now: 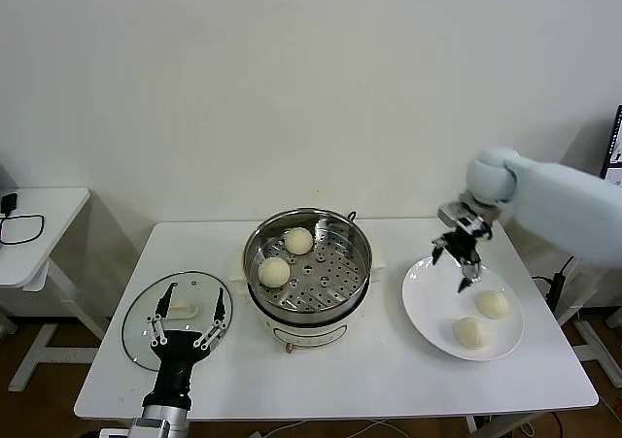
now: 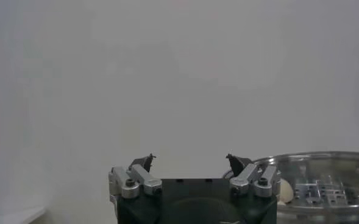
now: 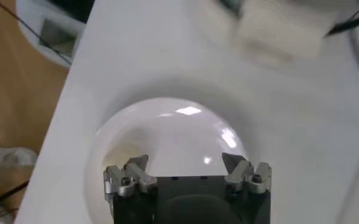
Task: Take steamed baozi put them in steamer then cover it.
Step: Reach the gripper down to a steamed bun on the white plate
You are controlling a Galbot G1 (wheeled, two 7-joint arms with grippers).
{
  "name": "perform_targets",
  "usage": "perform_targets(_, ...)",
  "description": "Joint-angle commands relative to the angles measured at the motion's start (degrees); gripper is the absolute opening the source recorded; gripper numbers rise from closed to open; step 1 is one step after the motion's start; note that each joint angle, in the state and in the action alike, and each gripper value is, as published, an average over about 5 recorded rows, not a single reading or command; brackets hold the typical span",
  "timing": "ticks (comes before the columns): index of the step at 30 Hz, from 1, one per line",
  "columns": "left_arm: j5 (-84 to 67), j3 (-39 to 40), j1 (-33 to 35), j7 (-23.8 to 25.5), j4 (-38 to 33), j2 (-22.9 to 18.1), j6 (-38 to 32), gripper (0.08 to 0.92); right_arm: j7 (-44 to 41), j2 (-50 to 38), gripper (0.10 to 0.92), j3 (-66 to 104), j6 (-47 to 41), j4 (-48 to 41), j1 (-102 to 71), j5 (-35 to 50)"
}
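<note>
Baozi [image 1: 494, 304] smooth, cream-white: 2 on plate [image 1: 425, 292], 2 in steamer [image 1: 355, 245].

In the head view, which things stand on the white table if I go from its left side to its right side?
Glass lid with the left gripper over it → steamer holding two baozi → right gripper above the white plate → the plate's two baozi.

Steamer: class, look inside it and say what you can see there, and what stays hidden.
Inside the steamer, two steamed baozi sit on the perforated tray, near its left and back. Whatever lies below the tray is hidden.
</note>
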Motion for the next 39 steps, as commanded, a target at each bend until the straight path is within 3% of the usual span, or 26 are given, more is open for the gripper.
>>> perform_targets(1,0.05,0.14,0.11,-0.05,-0.05,-0.1,0.05,0.823,1.39,-4.72,0.823,4.79,1.32,0.22,-9.73,-5.08)
perform_targets(39,-0.26,-0.14,-0.04,-0.16,-0.14,-0.39,0.37,0.823,6.95,-5.36,0.805,10.06,0.92,0.96,-17.19,-9.65)
